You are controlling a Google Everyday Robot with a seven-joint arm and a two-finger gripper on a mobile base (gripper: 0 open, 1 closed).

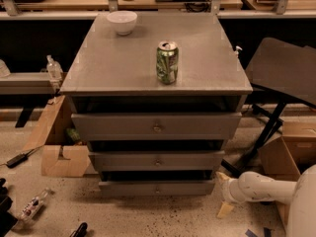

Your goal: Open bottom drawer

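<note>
The grey cabinet has three stacked drawers. The bottom drawer is the lowest and slimmest front, with a tiny round centre knob. Its front stands close under the middle drawer. My gripper is on the white arm at the lower right, just past the bottom drawer's right end and near the floor. It is open and empty, with its tan fingertips spread one above the other. It is apart from the knob.
A green can and a white bowl stand on the cabinet top. A dark folding stand and a cardboard box are to the right. Another cardboard box, a bottle and a cable lie on the floor to the left.
</note>
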